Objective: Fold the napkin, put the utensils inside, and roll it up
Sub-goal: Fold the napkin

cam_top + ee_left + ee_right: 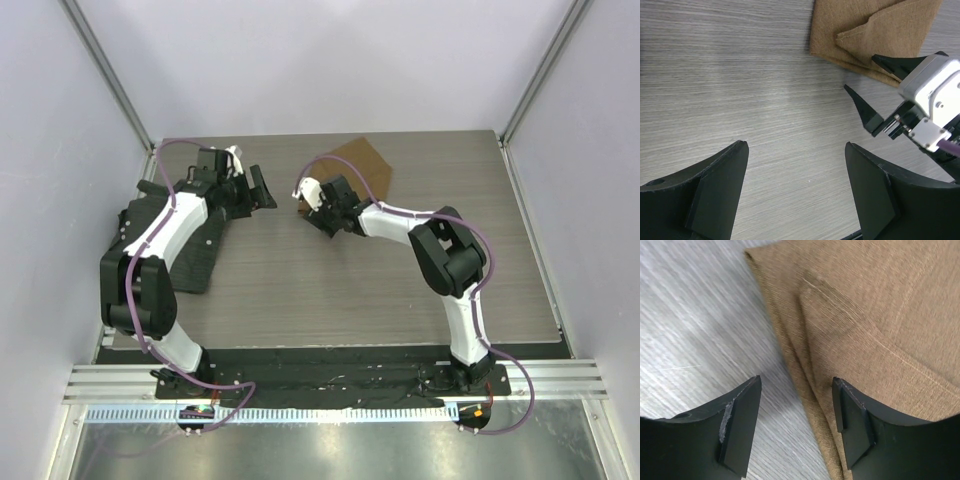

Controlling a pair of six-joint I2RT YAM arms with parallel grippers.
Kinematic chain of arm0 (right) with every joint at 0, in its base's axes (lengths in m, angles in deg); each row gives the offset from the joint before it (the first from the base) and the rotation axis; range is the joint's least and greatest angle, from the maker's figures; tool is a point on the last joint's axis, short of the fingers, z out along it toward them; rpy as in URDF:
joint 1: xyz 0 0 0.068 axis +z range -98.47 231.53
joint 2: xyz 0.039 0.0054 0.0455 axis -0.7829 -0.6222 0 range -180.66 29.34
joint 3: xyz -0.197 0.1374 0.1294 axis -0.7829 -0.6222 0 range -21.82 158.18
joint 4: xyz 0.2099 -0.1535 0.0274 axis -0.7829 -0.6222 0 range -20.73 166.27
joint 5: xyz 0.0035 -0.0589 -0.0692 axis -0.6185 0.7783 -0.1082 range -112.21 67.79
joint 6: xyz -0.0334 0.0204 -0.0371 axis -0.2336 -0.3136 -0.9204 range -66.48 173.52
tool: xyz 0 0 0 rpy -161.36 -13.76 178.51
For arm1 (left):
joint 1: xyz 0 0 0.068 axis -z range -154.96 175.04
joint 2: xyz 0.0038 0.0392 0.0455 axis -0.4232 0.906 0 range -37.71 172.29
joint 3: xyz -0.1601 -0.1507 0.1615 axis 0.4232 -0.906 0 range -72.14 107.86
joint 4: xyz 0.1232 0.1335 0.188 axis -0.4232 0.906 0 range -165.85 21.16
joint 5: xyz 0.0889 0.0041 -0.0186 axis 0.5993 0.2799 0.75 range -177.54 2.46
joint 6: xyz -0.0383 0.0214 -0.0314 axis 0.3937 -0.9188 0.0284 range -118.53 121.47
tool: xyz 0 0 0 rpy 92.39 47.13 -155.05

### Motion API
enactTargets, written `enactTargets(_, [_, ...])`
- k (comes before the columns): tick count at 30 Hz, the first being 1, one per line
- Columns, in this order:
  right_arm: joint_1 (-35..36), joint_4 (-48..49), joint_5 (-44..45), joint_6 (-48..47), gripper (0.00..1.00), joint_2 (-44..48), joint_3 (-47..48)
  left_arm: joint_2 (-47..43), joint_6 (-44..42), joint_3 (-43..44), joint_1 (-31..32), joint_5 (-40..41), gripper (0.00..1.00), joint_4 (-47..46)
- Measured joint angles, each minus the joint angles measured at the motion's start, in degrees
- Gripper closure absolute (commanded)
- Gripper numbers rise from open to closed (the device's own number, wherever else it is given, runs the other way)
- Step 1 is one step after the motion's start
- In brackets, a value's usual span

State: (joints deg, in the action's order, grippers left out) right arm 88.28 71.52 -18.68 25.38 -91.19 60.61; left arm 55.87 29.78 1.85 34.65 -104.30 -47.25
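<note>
Straddles the tan napkin [880, 315]'s layered edge, far side of the table [330, 290], with right gripper [795, 405] parted, seemingly to pinch the fold; holds left gripper [796, 170] wide open nearby, empty.

You are viewing the napkin [880, 315], a plain tan-brown woven cloth that is lying flat in folded layers. Its folded edge is running diagonally from the upper left down between the fingers [855, 432] of the right gripper [796, 380]. The cloth is lying beneath the right-hand finger, and the left-hand finger is standing just off its edge. Seen from the left gripper [796, 144], the napkin is lying well beyond the fingertips, up and to the right, and is showing a hemmed triangular flap on top.
</note>
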Motion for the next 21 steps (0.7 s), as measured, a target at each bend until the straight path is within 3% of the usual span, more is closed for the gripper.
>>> enactTargets(8, [0.59,-0.02,-0.15,-3.28,0.35,-1.6,2.12,0.0,0.0,0.0,0.0,-0.33,0.17,0.0])
enactTargets(19, [0.59,0.13,0.02,-4.98,0.77,-4.2,4.37,-0.22,0.0,0.0,0.0,-0.44,0.17,0.17])
enactTargets(21, [0.59,-0.13,-0.39,-4.92,0.81,-4.24,4.37,-0.33,0.0,0.0,0.0,-0.44,0.17,0.22])
